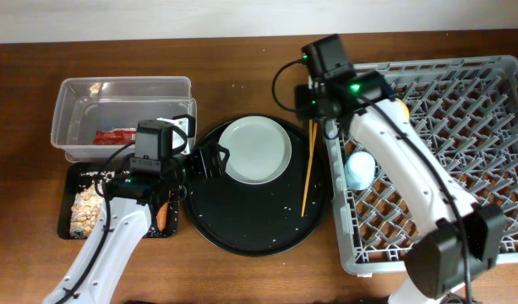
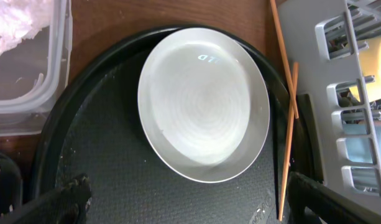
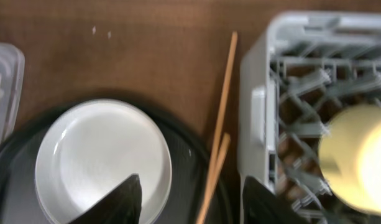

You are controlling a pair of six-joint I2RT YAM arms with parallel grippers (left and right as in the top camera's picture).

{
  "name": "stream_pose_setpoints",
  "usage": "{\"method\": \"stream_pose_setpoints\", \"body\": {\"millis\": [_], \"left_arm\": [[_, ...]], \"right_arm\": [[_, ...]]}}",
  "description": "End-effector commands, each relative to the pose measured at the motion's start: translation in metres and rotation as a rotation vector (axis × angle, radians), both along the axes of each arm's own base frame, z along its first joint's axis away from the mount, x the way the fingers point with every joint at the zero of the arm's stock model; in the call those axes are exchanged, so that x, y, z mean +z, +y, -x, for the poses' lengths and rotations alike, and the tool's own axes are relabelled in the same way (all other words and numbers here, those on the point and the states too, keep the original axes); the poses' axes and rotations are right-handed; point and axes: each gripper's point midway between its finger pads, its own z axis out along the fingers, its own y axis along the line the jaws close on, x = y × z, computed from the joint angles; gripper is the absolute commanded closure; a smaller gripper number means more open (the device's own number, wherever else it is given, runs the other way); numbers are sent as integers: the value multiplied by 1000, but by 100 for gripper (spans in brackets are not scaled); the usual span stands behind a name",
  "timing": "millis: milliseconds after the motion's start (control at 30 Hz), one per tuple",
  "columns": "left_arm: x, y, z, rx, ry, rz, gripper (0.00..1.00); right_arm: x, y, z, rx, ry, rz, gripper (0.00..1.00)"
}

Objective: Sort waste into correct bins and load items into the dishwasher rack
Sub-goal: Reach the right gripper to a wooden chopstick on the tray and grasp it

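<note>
Step in hand: judged to be the clearing of the round tray (image 1: 242,230); only the plate (image 1: 255,150) and the chopsticks (image 1: 308,169) lie on it.
Left gripper (image 1: 213,160): fingers spread wide and holding nothing, level with the plate's left rim, a stance that suits taking that rim.
Right gripper (image 3: 196,199): fingers half open and empty, over the upper part of the chopsticks, likely lined up to close across them.
Plate: flat in the upper half of the tray, close to its raised edge.
Chopsticks: side by side along the tray's right edge, tips crossing slightly, top ends out over the table (image 1: 242,59), just beside the rack (image 1: 461,110) wall.
Rack: holds a blue cup (image 1: 358,169) and a yellow bowl (image 3: 358,155) near its left side; most pegs to the right are free.
Tub (image 1: 81,91): red wrapper (image 1: 115,135) and tissue (image 2: 16,25) inside.
Black bin (image 1: 64,211): food scraps (image 1: 85,207) and carrot (image 1: 162,215) inside.
Pink cup: not seen in any view.
Room: tight between chopsticks and rack wall; both arms work near the one tray, so they may crowd each other.
</note>
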Motion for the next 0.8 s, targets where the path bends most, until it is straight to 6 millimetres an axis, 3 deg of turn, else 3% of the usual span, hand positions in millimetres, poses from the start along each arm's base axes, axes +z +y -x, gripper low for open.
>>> {"method": "stream_pose_setpoints", "body": {"millis": [0, 67, 133, 200, 300, 600, 767], "left_arm": [[-3, 3, -1, 2, -2, -21, 1], [-3, 3, -1, 2, -1, -21, 1], [-4, 4, -1, 7, -2, -26, 1], [-4, 4, -1, 7, -1, -26, 1], [-7, 4, -1, 7, 6, -28, 1], [-13, 3, -3, 7, 21, -31, 1], [-13, 3, -3, 6, 21, -30, 1]], "right_arm": [[-46, 1, -16, -29, 37, 78, 48], [-69, 5, -26, -29, 53, 85, 50], [-90, 7, -32, -34, 68, 98, 60], [-104, -5, -41, -124, 52, 142, 66], [-112, -4, -49, -168, 35, 129, 71], [-148, -24, -63, -269, 7, 223, 70], [-152, -34, -65, -289, 18, 222, 70]]}}
